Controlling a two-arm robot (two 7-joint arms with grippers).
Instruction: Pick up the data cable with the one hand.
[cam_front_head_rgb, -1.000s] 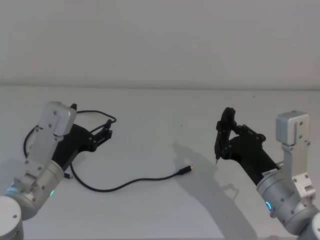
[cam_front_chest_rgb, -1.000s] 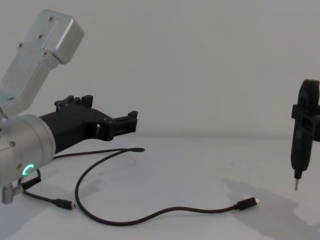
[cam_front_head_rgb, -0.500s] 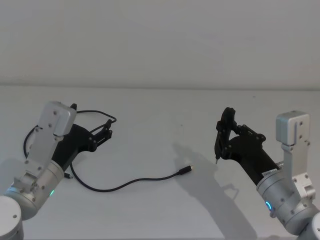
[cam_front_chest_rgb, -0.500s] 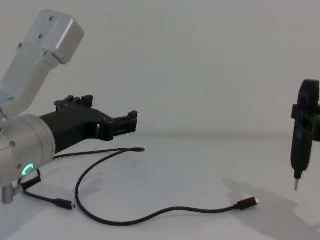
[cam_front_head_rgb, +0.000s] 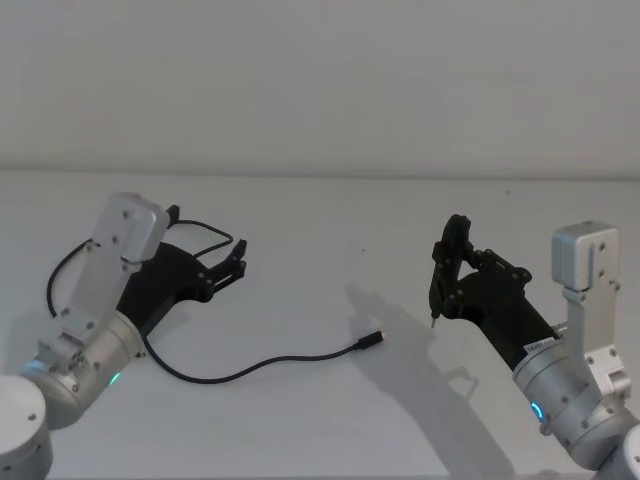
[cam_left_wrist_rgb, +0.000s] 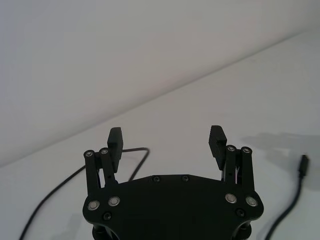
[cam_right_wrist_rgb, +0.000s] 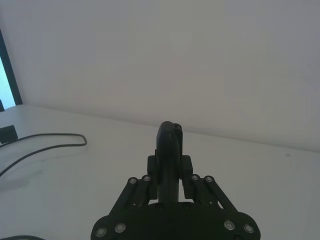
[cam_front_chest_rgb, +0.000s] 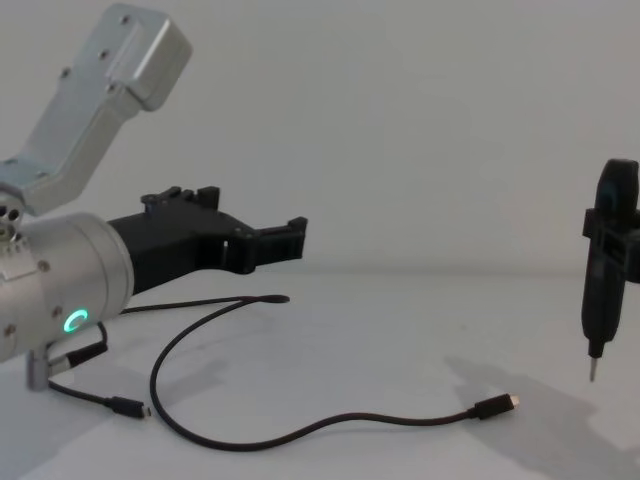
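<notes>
Two grippers hover over the white table (cam_front_head_rgb: 330, 230). The left gripper (cam_front_head_rgb: 232, 262), jaws spread wide and empty, has swung forward and toward the centre in the last half second. It now hangs above the far loop of the data cable (cam_front_head_rgb: 300, 357), which lies slack on the table with one plug near the middle. The right gripper (cam_front_head_rgb: 440, 280) stays parked on the right, jaws closed around a black screwdriver. The approach seems under way, with the descent and the grasp yet to come.
</notes>
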